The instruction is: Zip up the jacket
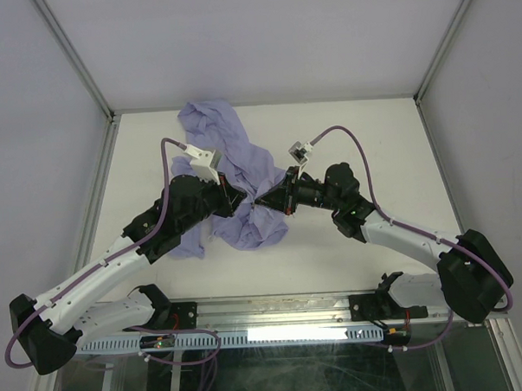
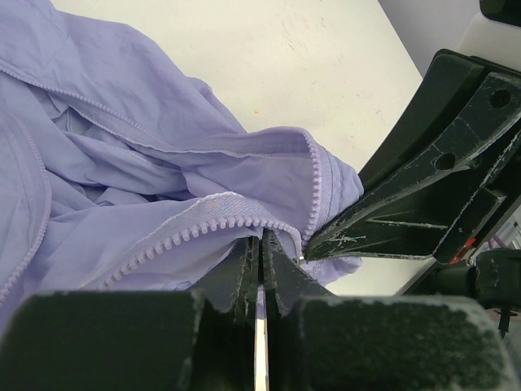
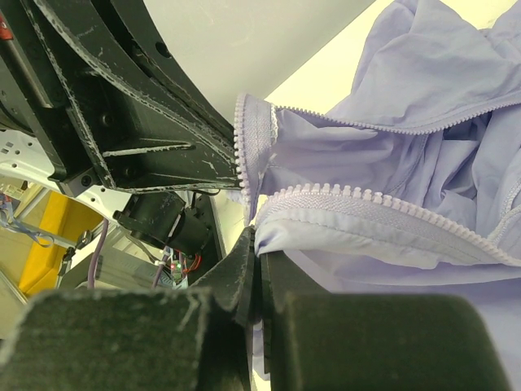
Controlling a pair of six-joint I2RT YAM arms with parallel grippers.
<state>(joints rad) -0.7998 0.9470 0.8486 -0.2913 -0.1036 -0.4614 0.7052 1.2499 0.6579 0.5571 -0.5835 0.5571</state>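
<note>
Two grippers meet tip to tip over the middle of the table (image 1: 363, 148), and both are closed on cloth. In the left wrist view the left gripper (image 2: 260, 244) has its black fingers (image 2: 241, 273) pressed together, with only a thin strip of lavender fabric between them, just below a row of zipper teeth (image 2: 183, 232). In the right wrist view the right gripper (image 3: 256, 244) is closed in the same way on a folded edge of the jacket (image 3: 423, 114), directly under a zipper tape (image 3: 366, 204) that runs away to the right. The two pinch points are very near each other. Each wrist camera shows the other gripper close by, and its tip touches a short vertical run of teeth at the corner of the fabric. The two rows of teeth seen from the right wrist lie apart and are not joined. Around the fingers the fabric is thin and full of wrinkles. From the top camera the left gripper (image 1: 240, 199) comes in from the left and the right gripper (image 1: 265, 198) from the right. The jacket (image 1: 233, 153) lies bunched on the white table, a little left of centre. It reaches from near the far edge down to the space between the two forearms, and a part of it is under the left arm.
</note>
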